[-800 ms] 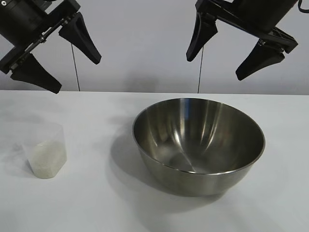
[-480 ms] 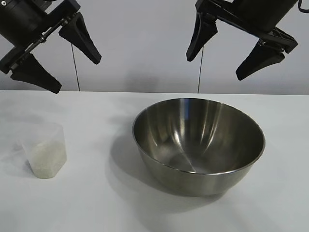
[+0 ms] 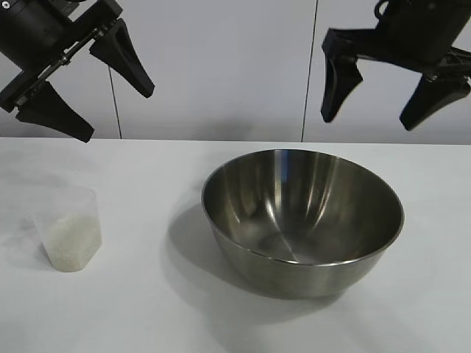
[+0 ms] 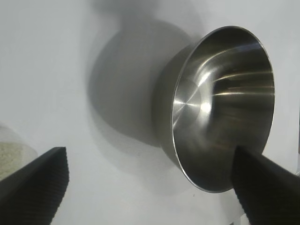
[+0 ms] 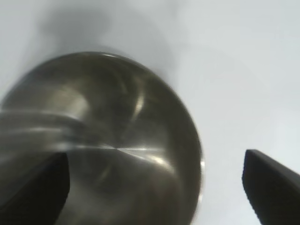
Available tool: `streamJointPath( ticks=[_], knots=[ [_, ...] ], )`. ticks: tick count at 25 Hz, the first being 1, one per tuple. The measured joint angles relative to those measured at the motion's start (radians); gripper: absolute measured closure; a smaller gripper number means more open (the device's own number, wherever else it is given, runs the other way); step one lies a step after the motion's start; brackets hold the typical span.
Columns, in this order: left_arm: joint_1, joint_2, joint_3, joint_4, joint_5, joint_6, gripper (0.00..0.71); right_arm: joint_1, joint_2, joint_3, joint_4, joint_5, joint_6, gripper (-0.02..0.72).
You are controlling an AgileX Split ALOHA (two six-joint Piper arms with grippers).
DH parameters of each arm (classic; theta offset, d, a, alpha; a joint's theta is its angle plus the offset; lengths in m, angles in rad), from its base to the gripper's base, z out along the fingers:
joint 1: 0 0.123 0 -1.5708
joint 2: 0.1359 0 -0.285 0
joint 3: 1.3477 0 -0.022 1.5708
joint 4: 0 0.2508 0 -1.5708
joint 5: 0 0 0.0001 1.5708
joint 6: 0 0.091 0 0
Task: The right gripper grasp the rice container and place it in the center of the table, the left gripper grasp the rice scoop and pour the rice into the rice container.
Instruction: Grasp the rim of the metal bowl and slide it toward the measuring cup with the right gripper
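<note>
The right gripper point(image 3: 395, 92) hangs wide open and empty, with the bowl point(image 3: 302, 220) on the table point(image 3: 147, 309) right below it, nearer than the open, empty left gripper point(image 3: 85, 88).

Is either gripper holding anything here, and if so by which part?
Nothing is held. The left gripper and right gripper hang open above the table.
</note>
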Motion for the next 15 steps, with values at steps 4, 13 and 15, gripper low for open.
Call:
streamJointPath(
  ticks=[4, 13, 15],
  knots=[
    [0.000, 0.000, 0.000, 0.000, -0.004, 0.000, 0.035, 0.000, 0.055, 0.017, 0.035, -0.059, -0.001, 0.009],
    [0.000, 0.000, 0.000, 0.000, -0.036, 0.000, 0.035, 0.000, 0.112, 0.017, 0.069, -0.113, -0.011, 0.017],
    [0.000, 0.000, 0.000, 0.000, -0.039, 0.000, 0.035, 0.000, 0.116, 0.017, 0.072, -0.113, -0.012, 0.083]
  ],
)
